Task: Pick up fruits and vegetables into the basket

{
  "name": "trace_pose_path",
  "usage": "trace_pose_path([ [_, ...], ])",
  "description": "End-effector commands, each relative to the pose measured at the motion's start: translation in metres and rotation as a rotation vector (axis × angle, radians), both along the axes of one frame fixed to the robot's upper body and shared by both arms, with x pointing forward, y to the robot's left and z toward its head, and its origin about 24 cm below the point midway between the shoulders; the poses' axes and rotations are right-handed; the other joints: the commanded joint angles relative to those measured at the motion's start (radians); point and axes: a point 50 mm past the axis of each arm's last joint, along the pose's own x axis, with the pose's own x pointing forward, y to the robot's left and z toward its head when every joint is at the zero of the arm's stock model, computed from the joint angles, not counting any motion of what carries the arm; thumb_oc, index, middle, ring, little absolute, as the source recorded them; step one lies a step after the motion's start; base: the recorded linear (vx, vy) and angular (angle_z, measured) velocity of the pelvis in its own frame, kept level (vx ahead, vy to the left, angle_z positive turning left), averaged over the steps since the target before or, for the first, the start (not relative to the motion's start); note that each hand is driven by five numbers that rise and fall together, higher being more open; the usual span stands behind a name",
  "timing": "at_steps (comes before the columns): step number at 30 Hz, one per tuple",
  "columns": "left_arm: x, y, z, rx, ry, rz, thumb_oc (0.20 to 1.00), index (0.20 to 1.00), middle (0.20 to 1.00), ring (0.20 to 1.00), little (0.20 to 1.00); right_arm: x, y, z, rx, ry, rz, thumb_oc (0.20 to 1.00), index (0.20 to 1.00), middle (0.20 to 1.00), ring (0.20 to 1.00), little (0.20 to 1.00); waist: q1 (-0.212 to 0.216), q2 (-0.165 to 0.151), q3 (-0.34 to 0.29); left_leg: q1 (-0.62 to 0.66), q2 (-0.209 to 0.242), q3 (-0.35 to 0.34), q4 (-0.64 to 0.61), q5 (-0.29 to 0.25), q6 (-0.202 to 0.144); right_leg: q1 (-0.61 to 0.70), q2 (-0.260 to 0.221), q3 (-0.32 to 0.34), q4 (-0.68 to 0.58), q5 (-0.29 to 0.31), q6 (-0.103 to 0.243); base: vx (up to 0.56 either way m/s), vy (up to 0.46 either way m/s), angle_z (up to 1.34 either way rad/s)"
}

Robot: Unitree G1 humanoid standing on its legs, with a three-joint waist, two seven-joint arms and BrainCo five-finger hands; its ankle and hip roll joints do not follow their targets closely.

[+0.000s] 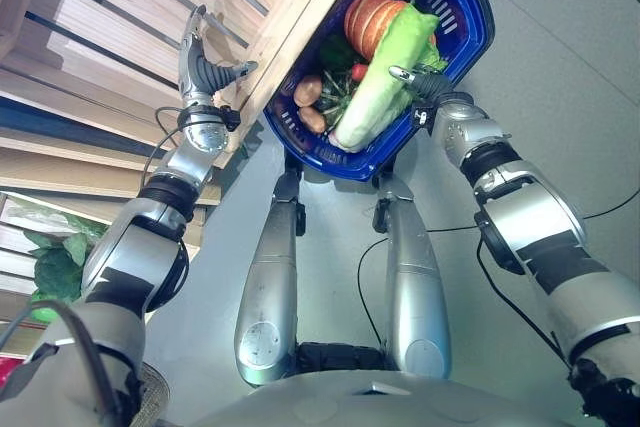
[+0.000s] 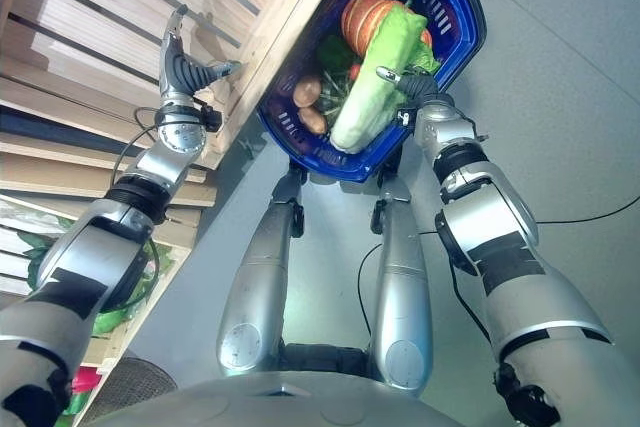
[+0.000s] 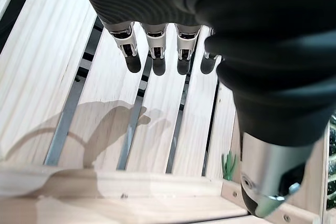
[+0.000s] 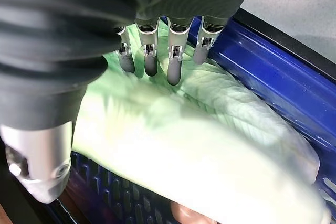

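Observation:
A blue plastic basket [image 1: 470, 47] stands on the floor beside the wooden shelf. In it lie a long pale green cabbage [image 1: 385, 77], an orange pumpkin [image 1: 372, 17], two potatoes [image 1: 308, 90], a small red vegetable [image 1: 358, 72] and dark leafy greens [image 1: 335, 52]. My right hand [image 1: 425, 85] hovers over the cabbage [image 4: 199, 145] inside the basket, open; its straight fingers [image 4: 176, 61] point down across it, with the thumb [image 4: 42, 166] held apart. My left hand [image 1: 200, 72] is raised over the shelf's wooden slats [image 3: 47, 66], open, fingers [image 3: 157, 51] straight, holding nothing.
The slatted wooden shelf [image 1: 110, 7] fills the left side, its corner post [image 1: 290, 17] right against the basket. Leafy greens [image 1: 55, 262] sit on a lower level at the far left. Grey floor [image 1: 560, 97] lies to the right of the basket.

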Motion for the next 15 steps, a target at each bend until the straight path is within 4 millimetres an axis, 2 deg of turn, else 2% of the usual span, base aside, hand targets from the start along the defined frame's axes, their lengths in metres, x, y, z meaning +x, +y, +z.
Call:
trace_pose_path([
  [1,-0.0006,-0.0048,-0.0011,-0.077,-0.046,0.008,1.0,1.0,1.0,1.0,1.0,-0.0011,-0.017,0.0023,0.028,-0.012,-0.043,1.0,1.0,1.0,1.0,1.0,-0.003,0.072,-0.041,-0.036,-0.081,-0.008,0.064,-0.067,0.039,0.039,0.049,-0.072,0.017,-0.072,0.027,0.0,0.0,0.0],
  [8,0.0001,-0.0059,0.0011,-0.077,-0.049,0.01,1.0,1.0,1.0,1.0,1.0,-0.0003,-0.0172,0.0055,0.023,-0.013,-0.034,1.0,1.0,1.0,1.0,1.0,-0.005,0.07,-0.041,-0.033,-0.079,-0.007,0.058,-0.062,0.039,0.042,0.051,-0.069,0.011,-0.07,0.027,0.0,0.0,0.0],
  [15,-0.002,-0.0047,-0.0048,-0.084,-0.037,0.013,1.0,1.0,1.0,1.0,1.0,-0.0009,-0.0195,0.005,0.012,-0.026,-0.045,1.0,1.0,1.0,1.0,1.0,-0.006,0.068,-0.041,-0.023,-0.081,-0.009,0.05,-0.062,0.042,0.051,0.054,-0.068,0.003,-0.068,0.026,0.0,0.0,0.0],
])
